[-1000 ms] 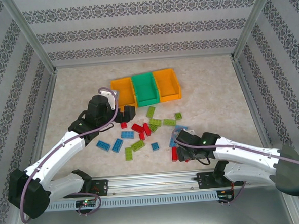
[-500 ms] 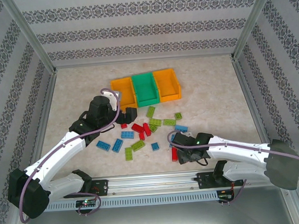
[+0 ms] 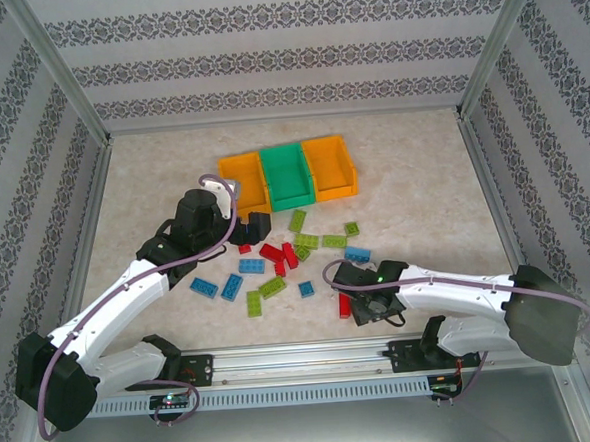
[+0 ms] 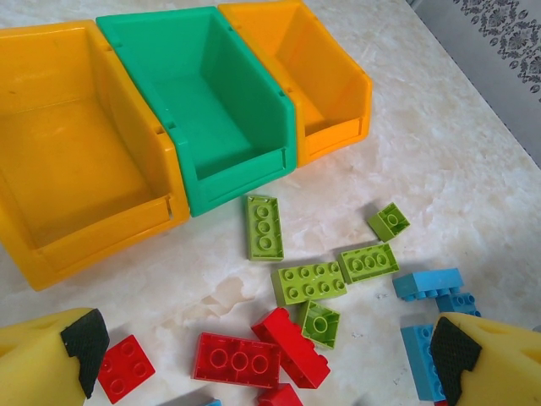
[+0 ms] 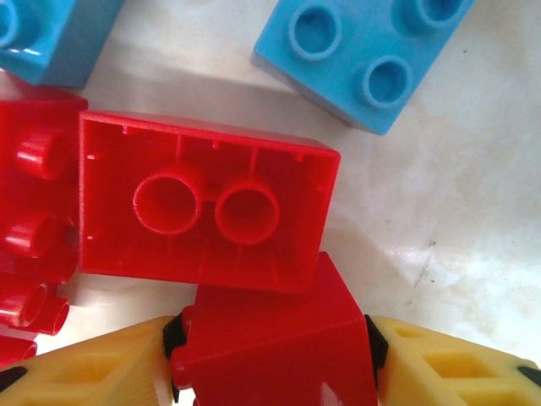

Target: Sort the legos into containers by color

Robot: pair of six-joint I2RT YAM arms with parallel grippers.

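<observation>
Right end effector [image 5: 270, 359] pinching a red brick [image 5: 270, 338]; left end effector [image 4: 262, 355] wide and empty.

Step in hand, as judged: pick-up of one red brick at lower centre of the top view. Both pads [image 5: 101, 372] sit against its sides, and it lies hard against an upturned red brick [image 5: 203, 203]. Whether it has left the counter [image 3: 422, 173] cannot be told. Left end effector hangs over loose bricks just below the bins. Left orange bin [image 4: 84, 237], green bin [image 4: 245, 161] and right orange bin [image 4: 338, 127] stand in a row at upper centre, floors bare. Next move calls for a straight lift clear of the neighbours, then a carry up-frame to whichever bin takes red.
</observation>
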